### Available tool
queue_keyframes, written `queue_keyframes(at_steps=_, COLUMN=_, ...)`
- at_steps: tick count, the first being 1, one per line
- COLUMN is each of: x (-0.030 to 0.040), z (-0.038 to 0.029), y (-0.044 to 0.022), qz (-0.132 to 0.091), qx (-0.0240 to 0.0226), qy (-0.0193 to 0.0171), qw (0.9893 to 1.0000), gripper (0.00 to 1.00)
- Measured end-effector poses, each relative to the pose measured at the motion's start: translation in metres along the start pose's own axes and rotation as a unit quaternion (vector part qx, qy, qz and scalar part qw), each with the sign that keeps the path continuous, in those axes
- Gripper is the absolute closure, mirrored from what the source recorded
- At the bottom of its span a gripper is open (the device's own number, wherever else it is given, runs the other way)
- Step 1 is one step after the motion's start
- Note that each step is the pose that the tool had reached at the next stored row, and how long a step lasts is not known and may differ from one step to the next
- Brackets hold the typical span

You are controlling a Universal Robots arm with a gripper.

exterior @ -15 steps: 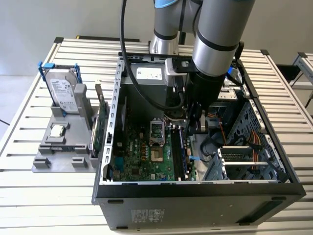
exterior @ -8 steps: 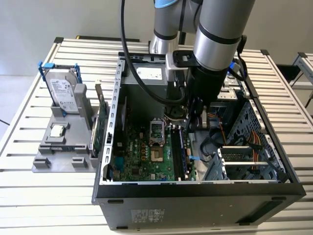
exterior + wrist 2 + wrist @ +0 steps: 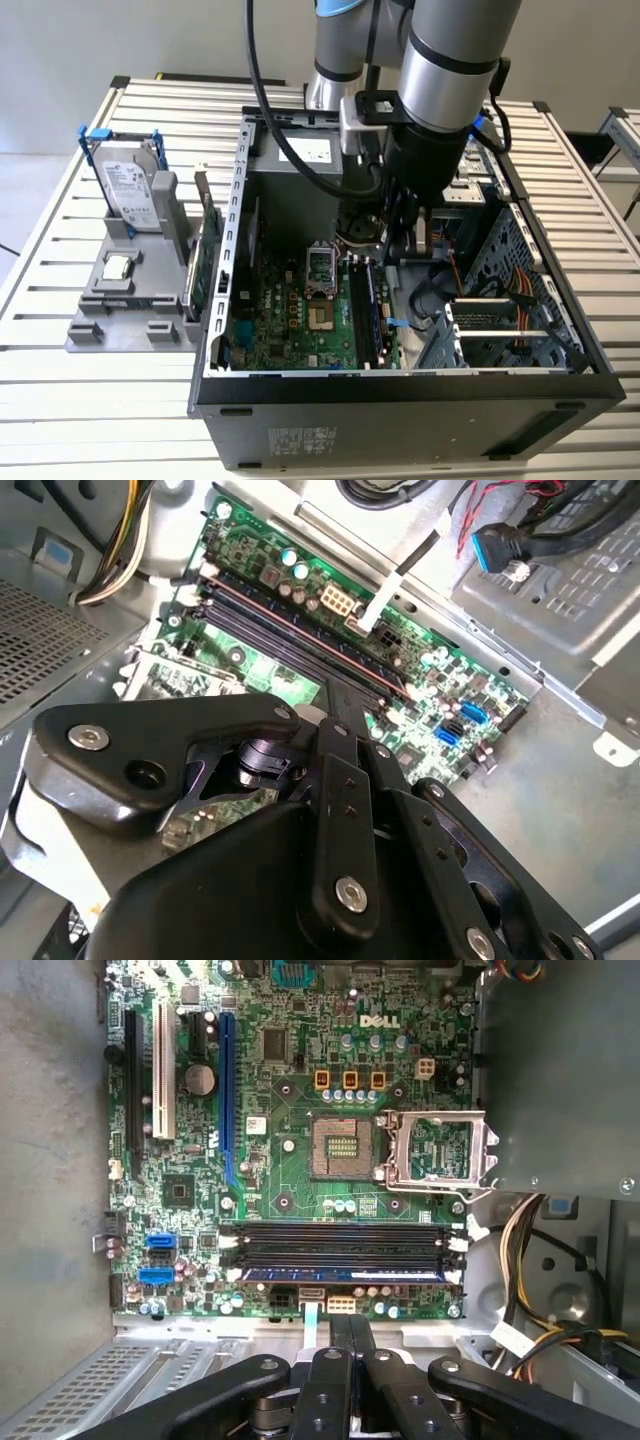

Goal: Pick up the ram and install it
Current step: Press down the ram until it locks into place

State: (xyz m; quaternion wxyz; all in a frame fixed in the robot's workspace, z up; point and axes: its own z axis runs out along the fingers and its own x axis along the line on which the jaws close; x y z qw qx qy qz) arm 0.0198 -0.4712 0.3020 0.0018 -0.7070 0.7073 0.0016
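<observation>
The ram is a long, dark bluish stick standing upright in the black motherboard slot closest to my gripper, rising above the empty slots beside it. In the exterior view the ram runs along the motherboard's right side, inside the open computer case. My gripper hovers just off the board's edge near that slot. Its fingers are pressed together and shut, with nothing between them. In the second wrist view the fingertips sit just above the slots.
The CPU socket stands open with its metal frame flipped aside. Cable bundles and a drive cage crowd the case. Outside, a grey fixture holds a hard drive, a silver CPU chip and a green expansion card.
</observation>
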Motion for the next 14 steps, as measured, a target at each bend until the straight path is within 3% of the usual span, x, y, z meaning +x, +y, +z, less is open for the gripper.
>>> queue_keyframes(at_steps=7, x=0.0, z=-0.0093, y=0.0, qz=0.0, qx=0.0, qy=-0.0001, qw=1.0, gripper=1.0)
queue_keyframes(at_steps=14, x=-0.0001, z=-0.0095, y=0.0, qz=0.0, qx=0.0, qy=0.0001, qw=1.0, gripper=1.0)
